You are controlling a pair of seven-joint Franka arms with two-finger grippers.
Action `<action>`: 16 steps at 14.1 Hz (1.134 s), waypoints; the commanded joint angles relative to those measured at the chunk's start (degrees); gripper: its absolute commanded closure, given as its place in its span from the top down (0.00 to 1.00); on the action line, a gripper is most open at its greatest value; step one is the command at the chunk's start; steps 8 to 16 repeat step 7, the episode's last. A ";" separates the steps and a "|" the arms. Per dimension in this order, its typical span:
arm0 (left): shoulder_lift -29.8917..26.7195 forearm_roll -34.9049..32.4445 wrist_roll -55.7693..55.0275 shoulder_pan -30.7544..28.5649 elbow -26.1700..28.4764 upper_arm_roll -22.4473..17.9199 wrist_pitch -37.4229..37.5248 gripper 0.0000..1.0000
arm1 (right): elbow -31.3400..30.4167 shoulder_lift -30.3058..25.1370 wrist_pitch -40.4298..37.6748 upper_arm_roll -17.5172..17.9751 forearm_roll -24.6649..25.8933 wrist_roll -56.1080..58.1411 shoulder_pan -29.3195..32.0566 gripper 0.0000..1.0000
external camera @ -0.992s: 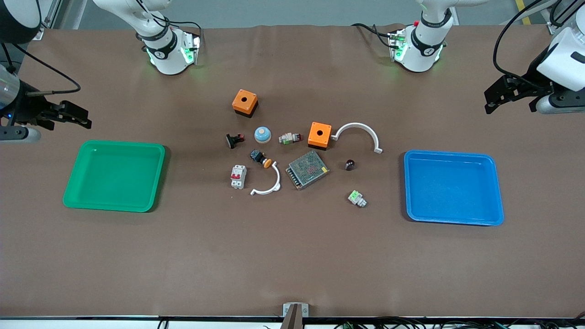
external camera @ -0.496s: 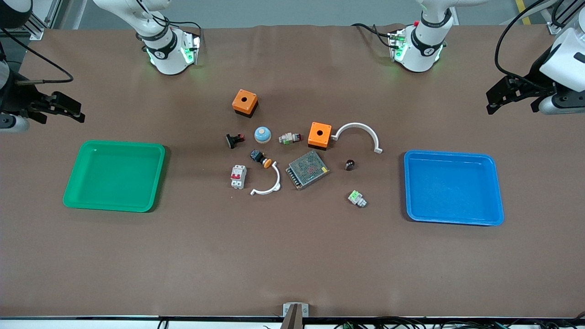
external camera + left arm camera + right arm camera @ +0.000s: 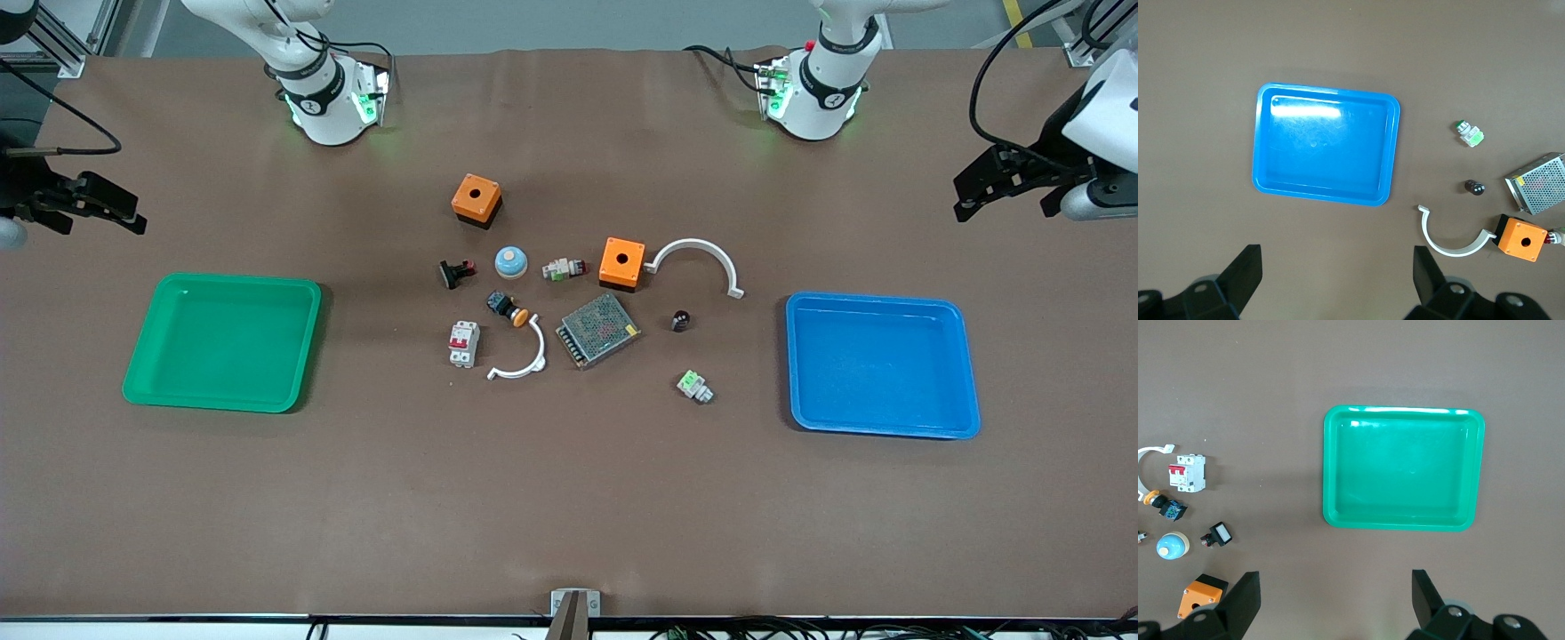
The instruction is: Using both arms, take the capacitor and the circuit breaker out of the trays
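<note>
Two shallow trays sit on a brown desk (image 3: 569,498), with a cluster of small parts between them. The green tray (image 3: 222,342) lies toward the right arm's end and holds nothing. The blue tray (image 3: 883,364) lies toward the left arm's end and also holds nothing.

Nearest the front camera in the cluster is a green-and-white connector (image 3: 694,387). A little farther lies the breaker (image 3: 463,343), light grey with red levers, on the desk toward the green tray's end of the cluster, just beside a white arc (image 3: 520,354). A mesh box (image 3: 598,330) sits in the middle. The capacitor (image 3: 681,320), a tiny black cylinder, rests on the desk between the mesh box and the blue tray, apart from both. Farther still are two orange boxes (image 3: 622,263).

The right tool (image 3: 102,206) hangs over bare desk, above the green tray's end, fingers spread and holding nothing. The left tool (image 3: 1000,182) hangs over bare desk at the blue tray's end, fingers likewise spread and holding nothing.
</note>
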State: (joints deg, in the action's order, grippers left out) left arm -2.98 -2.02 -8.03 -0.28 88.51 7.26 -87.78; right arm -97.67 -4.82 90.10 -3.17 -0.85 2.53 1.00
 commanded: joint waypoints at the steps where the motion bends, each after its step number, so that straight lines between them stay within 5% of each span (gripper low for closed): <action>1: -0.71 0.35 1.88 -0.16 -0.35 0.03 1.03 1.00 | -2.08 -2.03 0.60 0.44 -0.29 0.29 0.67 1.00; 16: -0.45 0.61 2.32 -0.25 -0.35 0.03 1.47 1.00 | -1.91 -3.00 0.87 0.53 -0.29 0.37 0.58 1.00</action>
